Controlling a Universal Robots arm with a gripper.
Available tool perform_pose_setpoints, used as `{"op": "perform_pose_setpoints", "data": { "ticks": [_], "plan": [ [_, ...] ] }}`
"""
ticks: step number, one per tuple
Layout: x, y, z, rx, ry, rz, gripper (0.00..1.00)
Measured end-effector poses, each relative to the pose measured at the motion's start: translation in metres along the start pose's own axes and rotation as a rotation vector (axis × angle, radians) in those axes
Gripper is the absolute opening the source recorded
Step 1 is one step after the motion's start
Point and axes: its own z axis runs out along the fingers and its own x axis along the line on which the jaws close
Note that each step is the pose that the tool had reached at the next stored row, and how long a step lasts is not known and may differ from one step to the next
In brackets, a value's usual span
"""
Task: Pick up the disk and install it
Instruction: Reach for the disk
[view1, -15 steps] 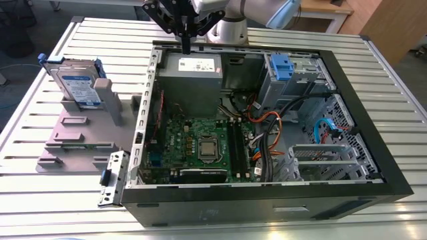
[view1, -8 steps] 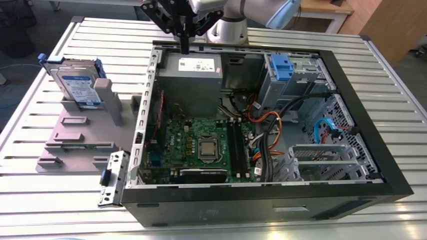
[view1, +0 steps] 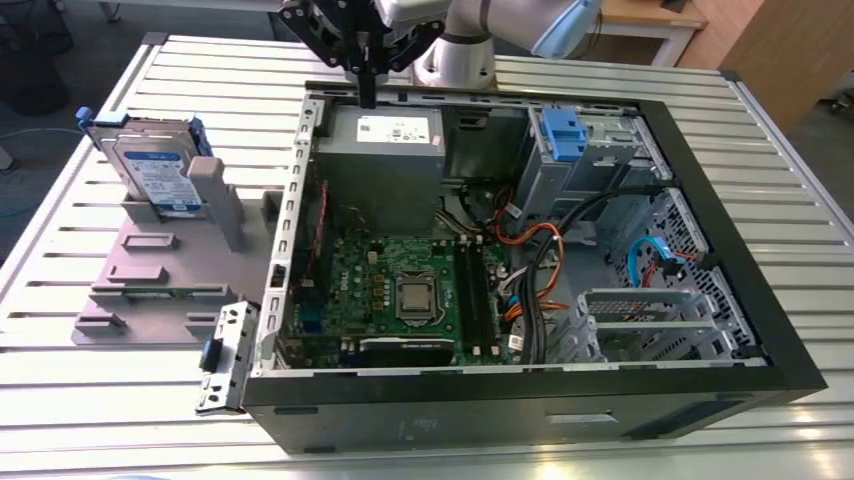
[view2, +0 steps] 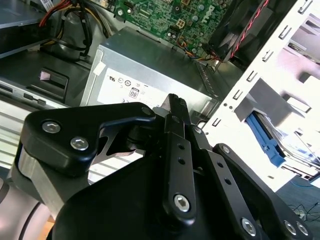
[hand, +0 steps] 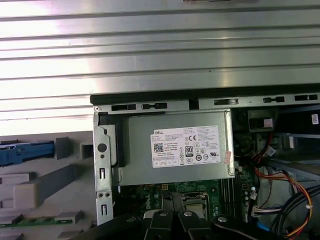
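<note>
The disk (view1: 158, 176) stands on edge in a grey holder (view1: 147, 285) at the exterior view's left, outside the computer case; it is silver with a white-and-blue label and blue rails. One of its blue rails (hand: 26, 152) shows in the first wrist view. My gripper (view1: 363, 95) hangs over the back edge of the open case, above the grey power supply box (view1: 387, 150), well away from the disk. Its fingers (view2: 176, 102) are shut with nothing between them.
The open computer case (view1: 787, 350) lies on a slatted metal table (view1: 80, 400). Inside are the motherboard (view1: 400, 290), loose cables (view1: 561, 250) and a drive bay with a blue clip (view1: 561, 135). A metal bracket (view1: 227, 355) leans at the case's near left corner.
</note>
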Motion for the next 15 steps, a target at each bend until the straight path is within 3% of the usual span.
{"op": "perform_pose_setpoints", "data": {
  "ticks": [15],
  "plan": [
    [0.0041,-0.0003,0.0001,0.0,0.0,0.0,0.11]
  ]
}}
